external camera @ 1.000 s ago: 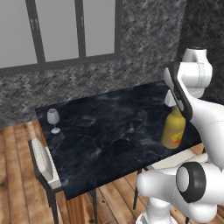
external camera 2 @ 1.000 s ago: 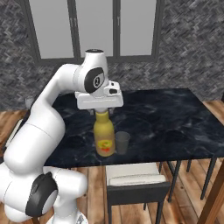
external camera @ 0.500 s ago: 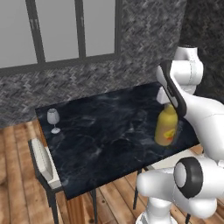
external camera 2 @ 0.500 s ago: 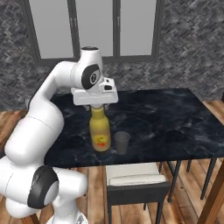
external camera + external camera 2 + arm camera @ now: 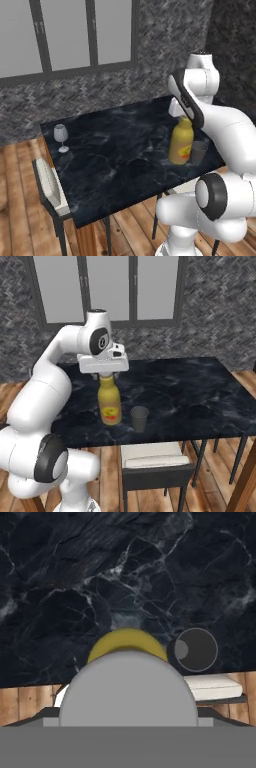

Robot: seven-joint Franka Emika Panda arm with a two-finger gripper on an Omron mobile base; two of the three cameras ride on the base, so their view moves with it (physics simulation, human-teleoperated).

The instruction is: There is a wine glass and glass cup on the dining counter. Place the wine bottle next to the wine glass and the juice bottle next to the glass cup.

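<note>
- Stout yellow juice bottle (image 5: 109,406), short-necked, is held upright just over the black marbled stone desk (image 5: 190,391) near its front edge, just beside the see-through greyish glass cup (image 5: 139,418).
- White gripper (image 5: 104,375) sits directly over the bottle's pale cap, jaws spread wide around it, holding the bottle.
- Stemmed clear wine glass (image 5: 61,137) stands well apart at the desk's far corner.

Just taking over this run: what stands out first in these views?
The yellow juice bottle is held upright near the front edge of the black marbled dining counter, with the gripper right at its cap. The faint glass cup sits just beside it, apart from it. The wine glass stands alone at the counter's far corner in the left base view.
</note>
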